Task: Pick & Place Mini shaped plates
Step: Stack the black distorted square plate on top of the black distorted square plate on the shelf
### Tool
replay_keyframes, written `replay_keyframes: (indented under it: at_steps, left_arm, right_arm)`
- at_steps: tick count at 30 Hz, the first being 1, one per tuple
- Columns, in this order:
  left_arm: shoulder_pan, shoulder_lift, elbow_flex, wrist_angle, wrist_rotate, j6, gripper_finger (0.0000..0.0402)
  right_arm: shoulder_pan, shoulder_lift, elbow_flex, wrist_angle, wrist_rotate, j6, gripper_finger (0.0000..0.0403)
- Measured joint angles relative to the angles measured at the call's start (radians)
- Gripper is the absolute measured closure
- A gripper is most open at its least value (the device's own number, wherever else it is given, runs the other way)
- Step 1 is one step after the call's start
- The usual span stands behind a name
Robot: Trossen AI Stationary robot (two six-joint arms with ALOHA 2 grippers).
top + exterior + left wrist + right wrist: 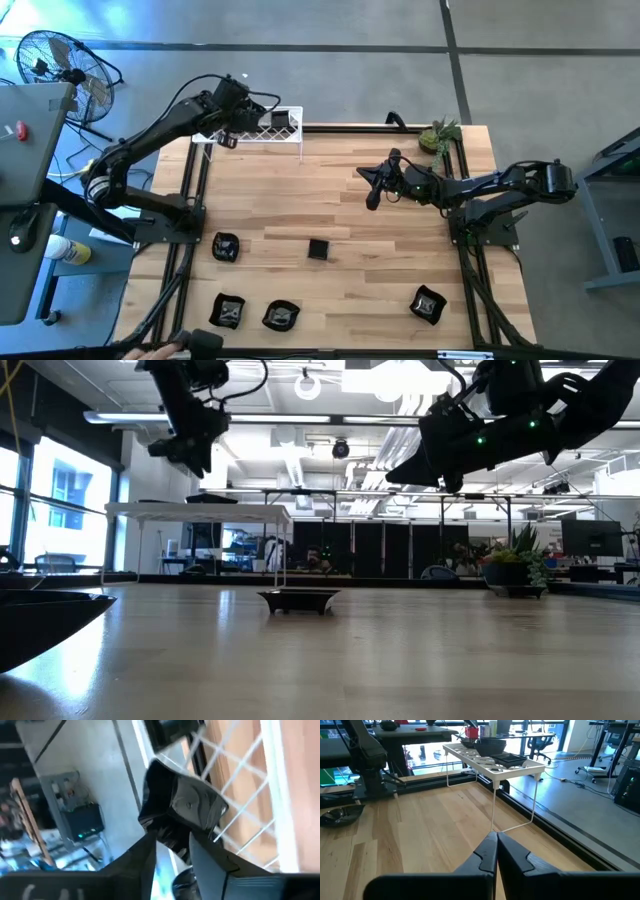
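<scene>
Small glossy black plates lie on the wooden table: one (318, 249) at the middle, one (226, 247) left of it, and three (281, 316) along the near edge. A white wire rack (262, 133) stands at the far left edge with a black plate (281, 120) on its mesh top. My left gripper (172, 837) hangs open over the rack's left part, slanting down. A wavy-rimmed plate (186, 805) lies on the mesh just ahead of it, near rim between the fingertips. My right gripper (496, 845) is shut, held level above the table's right half. My left gripper comes at the plate on the rack slanting down, one finger (137, 862) on either side of the near rim (170, 835). I cannot tell whether either finger touches it. The plate's underside rests on the mesh.
A small green potted plant (440, 135) stands at the far right corner. Black rails frame the table's sides. In the right wrist view the rack (492, 765) carries a bowl-like plate (492, 743) and a flat square one (508, 758). Bare wood lies between the rack and the middle plate.
</scene>
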Motion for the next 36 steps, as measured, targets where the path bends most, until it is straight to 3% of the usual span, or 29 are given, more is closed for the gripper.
replay_keyframes:
  at_steps: [5,10,12,15,26,36]
  left_arm:
    - [-0.065,-0.047,0.0,-0.052,0.039,-0.26,0.0348]
    - [-0.143,-0.045,0.001,-0.211,0.082,-0.491,0.0397]
    - [-0.19,-0.043,0.001,-0.255,0.089,-0.589,0.0398]
    - [-0.272,-0.046,0.001,-0.26,0.189,-0.695,0.04]
    - [-0.59,-0.054,-0.001,-0.272,0.31,-0.856,0.0401]
    - [-0.8,-0.054,-0.163,-0.227,0.442,-1.058,0.0401]
  right_arm:
    - [0.0,0.0,0.0,0.0,0.002,0.0,0.0401]
    - [0.0,0.0,0.0,0.0,0.003,-0.008,0.0397]
    - [0.0,0.0,0.0,0.0,0.003,-0.008,0.0397]
    - [0.0,0.0,0.0,0.0,0.003,-0.008,0.04]
    - [0.0,0.0,0.0,0.0,0.001,-0.008,0.04]
    - [0.0,0.0,0.0,-0.008,0.0,-0.01,0.0397]
